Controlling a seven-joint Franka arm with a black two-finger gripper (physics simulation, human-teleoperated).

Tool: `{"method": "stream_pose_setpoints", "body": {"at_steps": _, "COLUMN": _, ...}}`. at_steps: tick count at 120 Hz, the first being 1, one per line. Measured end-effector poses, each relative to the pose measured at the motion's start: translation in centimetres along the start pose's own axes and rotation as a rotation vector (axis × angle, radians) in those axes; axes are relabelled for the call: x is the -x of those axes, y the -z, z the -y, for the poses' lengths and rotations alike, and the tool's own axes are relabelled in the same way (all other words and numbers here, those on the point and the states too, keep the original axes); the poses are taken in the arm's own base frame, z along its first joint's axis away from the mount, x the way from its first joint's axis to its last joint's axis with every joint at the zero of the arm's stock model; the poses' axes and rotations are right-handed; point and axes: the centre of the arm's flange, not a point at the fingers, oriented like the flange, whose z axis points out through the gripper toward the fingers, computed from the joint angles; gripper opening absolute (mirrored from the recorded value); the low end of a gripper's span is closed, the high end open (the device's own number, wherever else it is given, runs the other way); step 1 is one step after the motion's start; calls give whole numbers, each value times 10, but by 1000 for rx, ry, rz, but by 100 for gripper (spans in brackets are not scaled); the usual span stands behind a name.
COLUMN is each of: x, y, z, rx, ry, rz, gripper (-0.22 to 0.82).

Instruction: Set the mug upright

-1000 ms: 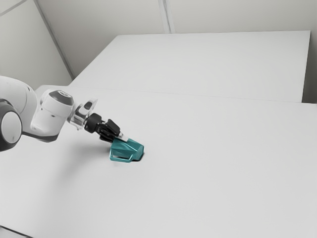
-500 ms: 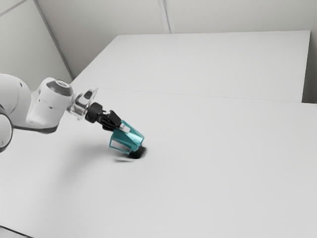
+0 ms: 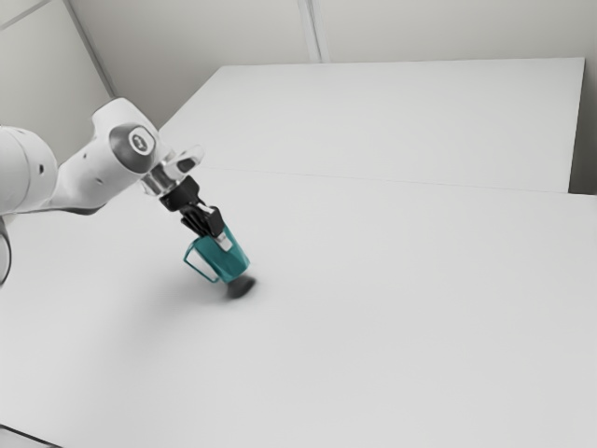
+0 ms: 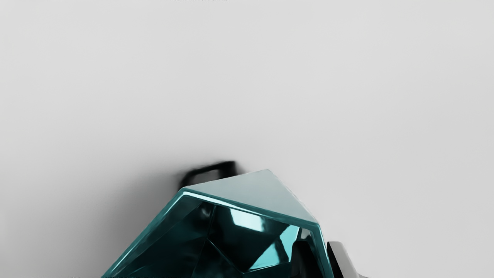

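Exterior view, inspected first: shows the arm (image 3: 104, 168) reaching in from the exterior view's left, with the gripper (image 3: 224, 242) clamped on the wall of the teal mug (image 3: 231, 260). Found the mug at a tilt over the white table (image 3: 401, 308), mouth end up at the gripper, base end lower and toward the exterior view's right. Noted the handle (image 3: 200, 271) on the side of the mug facing the exterior view's left, standing clear of the gripper. Recorded a dark shadow (image 3: 241, 287) on the table just beside the base end. Cannot tell from here whether any edge of the base touches the table.

Wrist view, inspected second: gives a look into the open mouth of the mug, past an angular rim (image 4: 251, 207) to a dark, faceted interior with bright reflections. Observed one finger (image 4: 305, 258) inside the mouth and the opposite finger (image 4: 342, 258) outside, with the mug's wall pinched between. Logged a pale outer face of the mug beyond the rim, and past that a black, loop-shaped patch (image 4: 229, 168) seen against the table. Cannot tell for certain what makes the patch.
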Motion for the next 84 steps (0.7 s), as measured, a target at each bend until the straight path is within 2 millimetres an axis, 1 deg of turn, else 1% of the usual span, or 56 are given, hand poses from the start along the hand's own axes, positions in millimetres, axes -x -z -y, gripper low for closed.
{"method": "stream_pose_setpoints", "body": {"at_steps": 9, "x": -7, "y": -2, "z": -8, "rx": -69, "ry": -23, "rz": 28, "gripper": -15}}
{"method": "stream_pose_setpoints", "body": {"at_steps": 23, "x": -18, "y": -11, "z": -27, "rx": -188, "ry": -76, "rz": 76, "gripper": -16}}
{"method": "stream_pose_setpoints", "body": {"at_steps": 33, "x": -24, "y": -16, "z": -34, "rx": -273, "ry": -100, "rz": 103, "gripper": -17}}
{"method": "stream_pose_setpoints", "body": {"at_steps": 58, "x": -33, "y": -19, "z": -42, "rx": -443, "ry": -119, "rz": 122, "gripper": -18}}
{"method": "stream_pose_setpoints", "body": {"at_steps": 84, "x": -38, "y": -27, "z": -40, "rx": -515, "ry": -72, "rz": 112, "gripper": -18}}
